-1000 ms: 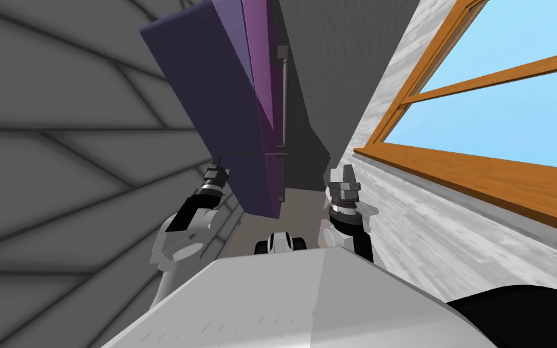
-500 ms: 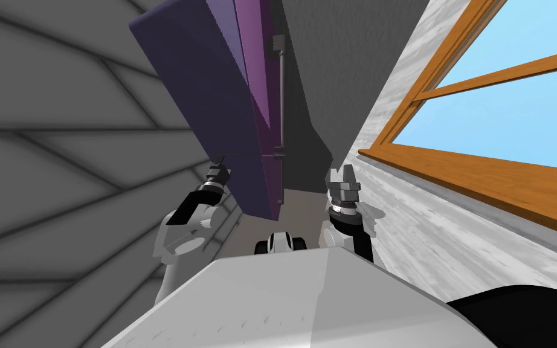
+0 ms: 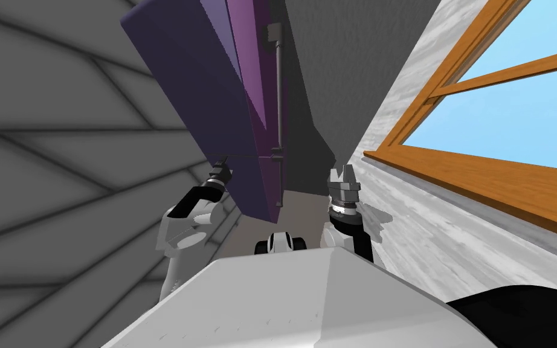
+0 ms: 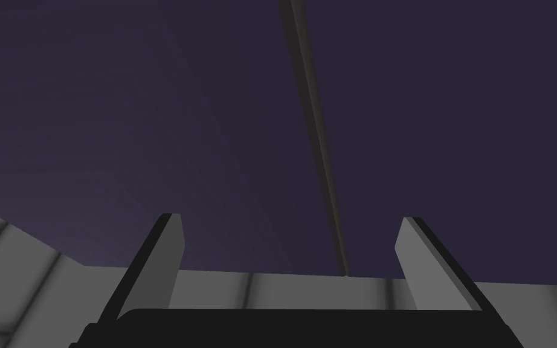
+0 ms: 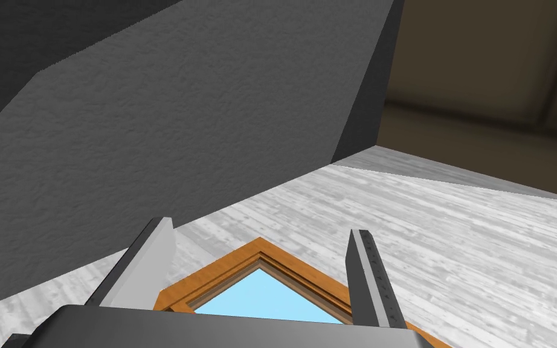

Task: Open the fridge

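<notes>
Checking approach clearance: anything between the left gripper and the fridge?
Nothing visible. The left gripper, fingers open, faces the fridge directly: a dark purple panel, its seam running between the fingers. The handle sits on the far edge, away from this gripper and nearer the right gripper, also open.

Wood-framed window (image 3: 482,175) with blue sky, pale planked wall (image 3: 452,241), dark grey textured wall (image 3: 344,72), grey tiles (image 3: 60,151)
</notes>
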Motion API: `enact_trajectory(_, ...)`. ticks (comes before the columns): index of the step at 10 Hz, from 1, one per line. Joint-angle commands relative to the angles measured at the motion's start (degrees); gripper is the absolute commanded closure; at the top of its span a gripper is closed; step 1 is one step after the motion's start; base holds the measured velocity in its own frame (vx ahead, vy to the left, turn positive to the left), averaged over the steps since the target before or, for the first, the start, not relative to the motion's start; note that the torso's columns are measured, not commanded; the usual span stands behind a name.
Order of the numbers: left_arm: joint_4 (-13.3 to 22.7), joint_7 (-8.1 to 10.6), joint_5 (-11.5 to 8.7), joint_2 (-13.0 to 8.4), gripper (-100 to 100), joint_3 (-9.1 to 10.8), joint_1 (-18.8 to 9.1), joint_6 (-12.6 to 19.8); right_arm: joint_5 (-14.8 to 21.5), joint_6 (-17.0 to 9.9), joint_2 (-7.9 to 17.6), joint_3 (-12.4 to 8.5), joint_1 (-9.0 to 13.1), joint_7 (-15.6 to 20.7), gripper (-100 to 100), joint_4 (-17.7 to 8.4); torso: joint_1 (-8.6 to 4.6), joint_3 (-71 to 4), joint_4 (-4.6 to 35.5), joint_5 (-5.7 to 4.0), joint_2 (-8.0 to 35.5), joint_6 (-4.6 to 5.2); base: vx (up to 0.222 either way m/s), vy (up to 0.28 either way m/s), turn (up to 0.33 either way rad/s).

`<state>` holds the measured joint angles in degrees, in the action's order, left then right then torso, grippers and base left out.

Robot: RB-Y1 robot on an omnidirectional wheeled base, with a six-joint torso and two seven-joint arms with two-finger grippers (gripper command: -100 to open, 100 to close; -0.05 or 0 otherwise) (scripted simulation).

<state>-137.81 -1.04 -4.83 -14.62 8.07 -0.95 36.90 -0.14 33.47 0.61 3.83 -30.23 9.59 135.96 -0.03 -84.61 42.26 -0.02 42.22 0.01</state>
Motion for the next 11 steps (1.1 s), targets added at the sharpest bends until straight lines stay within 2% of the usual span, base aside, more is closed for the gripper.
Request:
enact_trajectory(1,0.0,-0.45,-0.7,0.1,-100,-0.13,-1.9,3.9,0.0,0.0,0.0,0.0,0.0,0.0,0,0.0,0.21,0.1,0.0,0.07,0.1,0.00,0.080,-0.067,0.100)
enact_trajectory(2,0.0,-0.45,-0.7,0.1,-100,-0.13,-1.9,5.3,0.0,0.0,0.0,0.0,0.0,0.0,0,0.0,0.09,0.0,0.0,0.05,0.1,-0.02,0.070,-0.076,0.083)
enact_trajectory(3,0.1,-0.79,-1.5,0.2,-100,-0.23,-3.6,6.9,0.0,0.0,0.0,0.0,0.0,0.0,0,0.0,0.02,0.0,0.0,0.02,0.1,0.00,0.066,-0.092,0.119)
enact_trajectory(4,0.1,-0.79,-1.5,0.2,-100,-0.23,-3.6,8.6,0.0,0.0,0.0,0.0,0.0,0.0,0,0.0,-0.06,0.0,0.0,0.00,0.1,-0.01,0.066,-0.088,0.053)
enact_trajectory(5,0.2,-1.11,-2.3,0.3,-100,-0.38,-5.3,10.4,0.0,0.0,0.0,0.0,0.0,0.0,0,0.0,-0.01,0.0,0.0,0.01,0.1,0.01,0.097,-0.098,0.102)
enact_trajectory(6,0.2,-1.11,-2.3,0.3,-100,-0.38,-5.3,12.1,0.0,0.0,0.0,0.0,0.0,0.0,0,0.0,-0.01,0.0,0.0,0.01,0.0,-0.01,0.077,-0.083,0.070)
enact_trajectory(9,0.4,-1.68,-4.1,0.6,-100,-0.81,-8.5,17.1,0.0,0.0,0.0,0.0,0.0,0.0,0,0.0,0.09,0.1,0.0,0.04,0.1,0.01,0.065,-0.085,0.103)
enact_trajectory(11,0.4,-1.68,-4.1,0.6,-100,-0.81,-8.5,18.8,0.0,0.0,0.0,0.0,0.0,0.0,0,0.0,0.08,0.1,0.0,0.03,0.1,0.00,0.040,-0.050,0.028)
